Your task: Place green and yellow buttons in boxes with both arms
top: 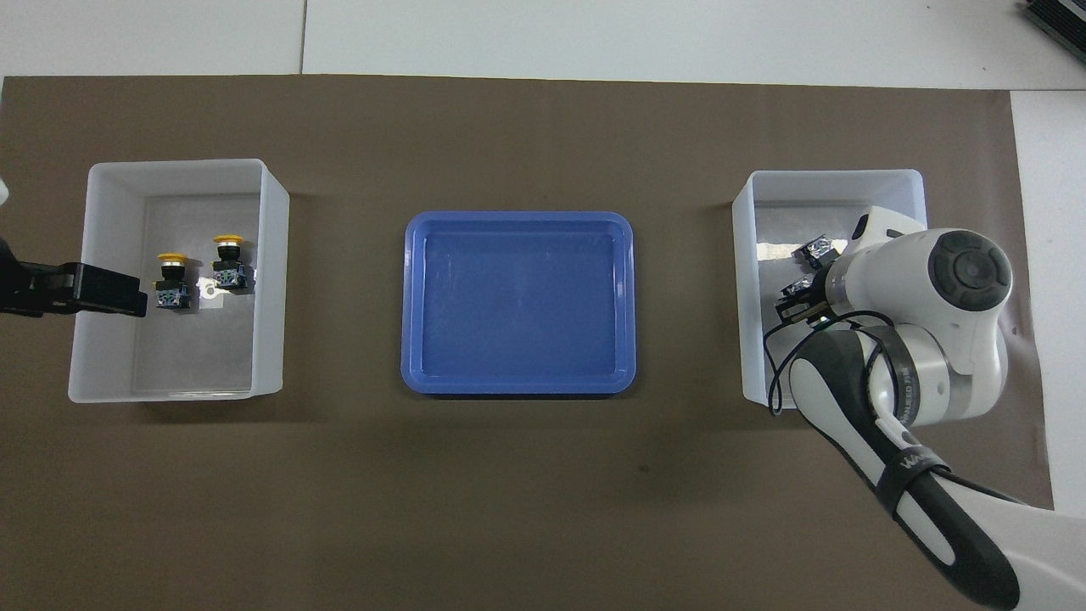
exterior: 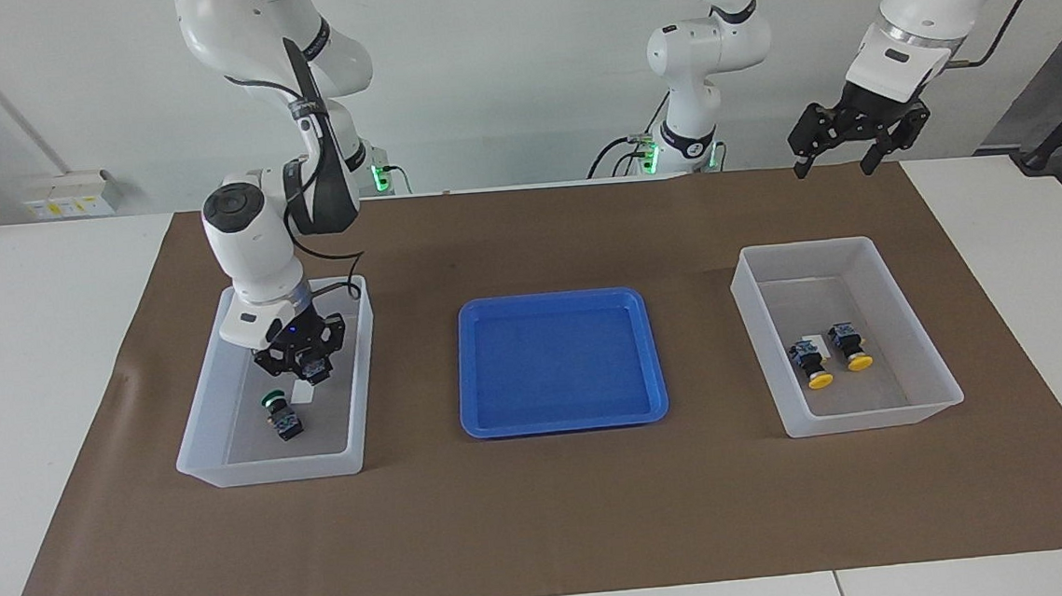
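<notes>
Right gripper [exterior: 314, 371]: it hung low inside the box [exterior: 213, 423] at the right arm's end, its fingers pinched on a button [exterior: 315, 368] whose cap could not be made out; whether that button touched the floor could not be told.
Green button [exterior: 279, 415]: it lay on the floor of the same box, green cap toward the robots, just beside the white label [exterior: 302, 393] and farther from the robots than the gripper.
Left gripper [exterior: 854, 141]: it was raised high with its fingers spread wide, holding nothing, over the box at the left arm's end.
Yellow buttons: two, one [exterior: 808, 362] and another [exterior: 847, 345], lay side by side on the floor of the second box [exterior: 938, 372] at the left arm's end, yellow caps pointing away from the robots.
Blue tray [exterior: 473, 405]: it sat on the brown mat [exterior: 546, 512] between the two boxes, well apart from each, with nothing in it.
Overhead: the right arm's wrist covered much of its box.
</notes>
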Robot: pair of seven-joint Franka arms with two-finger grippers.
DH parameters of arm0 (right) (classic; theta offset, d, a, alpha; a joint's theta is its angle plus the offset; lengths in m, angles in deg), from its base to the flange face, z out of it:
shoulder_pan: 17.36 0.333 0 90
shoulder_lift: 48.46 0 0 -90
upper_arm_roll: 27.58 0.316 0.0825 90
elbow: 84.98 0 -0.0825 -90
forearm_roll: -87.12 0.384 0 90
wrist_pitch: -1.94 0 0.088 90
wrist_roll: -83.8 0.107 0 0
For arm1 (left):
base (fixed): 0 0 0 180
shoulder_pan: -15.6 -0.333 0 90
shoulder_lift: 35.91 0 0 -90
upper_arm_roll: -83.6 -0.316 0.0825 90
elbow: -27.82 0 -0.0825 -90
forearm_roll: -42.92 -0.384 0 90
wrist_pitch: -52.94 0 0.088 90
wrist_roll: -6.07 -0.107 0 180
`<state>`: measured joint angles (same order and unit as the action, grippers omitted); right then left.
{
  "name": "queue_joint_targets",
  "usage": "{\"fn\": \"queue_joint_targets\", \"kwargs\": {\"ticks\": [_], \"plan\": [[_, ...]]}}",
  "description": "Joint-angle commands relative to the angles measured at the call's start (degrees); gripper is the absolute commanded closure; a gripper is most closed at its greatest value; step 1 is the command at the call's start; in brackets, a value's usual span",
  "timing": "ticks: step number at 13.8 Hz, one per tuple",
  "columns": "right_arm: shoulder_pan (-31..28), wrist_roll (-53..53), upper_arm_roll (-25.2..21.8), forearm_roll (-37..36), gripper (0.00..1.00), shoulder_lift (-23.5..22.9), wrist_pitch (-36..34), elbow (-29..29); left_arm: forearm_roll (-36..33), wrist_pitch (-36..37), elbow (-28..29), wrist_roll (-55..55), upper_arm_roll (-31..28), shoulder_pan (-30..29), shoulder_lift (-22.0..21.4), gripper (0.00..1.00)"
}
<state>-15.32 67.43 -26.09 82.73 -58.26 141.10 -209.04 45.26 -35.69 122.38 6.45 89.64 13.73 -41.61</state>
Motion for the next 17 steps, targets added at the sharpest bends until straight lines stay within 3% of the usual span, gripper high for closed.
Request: {"fn": "queue_joint_targets", "kwargs": {"ticks": [1, 2, 3, 4, 9, 14, 17], "plan": [[-1.95, -0.59, 0.79, 1.06, 0.75, -0.04, 1.29, -0.57, 0.21, 0.48, 1.07, 0.32, -0.06, -0.07, -1.24, 0.00], [-2.05, -0.42, 0.88, 1.06, 0.52, -0.04, 1.64, -0.57, 0.21, 0.74, 1.07, 0.32, -0.06, -0.16, -1.24, 0.00], [-2.05, -0.07, 0.88, 1.06, 0.12, -0.13, 1.90, -0.48, 0.21, 0.74, 1.07, 0.32, -0.06, -0.24, -1.24, 0.00], [-2.13, 0.98, 0.88, 1.06, 0.00, -0.31, 1.82, -0.05, 0.21, 0.74, 1.07, 0.32, -0.06, -0.33, -1.24, 0.00], [-1.26, 14.14, 1.14, 1.06, 0.00, 1.80, -2.21, 6.97, 0.21, 0.74, 1.07, 0.32, -0.06, -0.33, -1.24, 0.00], [-1.34, 27.68, 1.23, 1.06, 0.00, 4.52, -19.59, 18.57, 0.30, 0.74, 1.07, 0.32, -0.06, -0.33, -1.24, 0.00], [-2.04, 28.68, 0.97, 1.14, 0.00, 7.86, -29.61, 23.58, 0.21, 0.82, 1.07, 0.32, -0.06, -0.33, -1.24, 0.00]]}}
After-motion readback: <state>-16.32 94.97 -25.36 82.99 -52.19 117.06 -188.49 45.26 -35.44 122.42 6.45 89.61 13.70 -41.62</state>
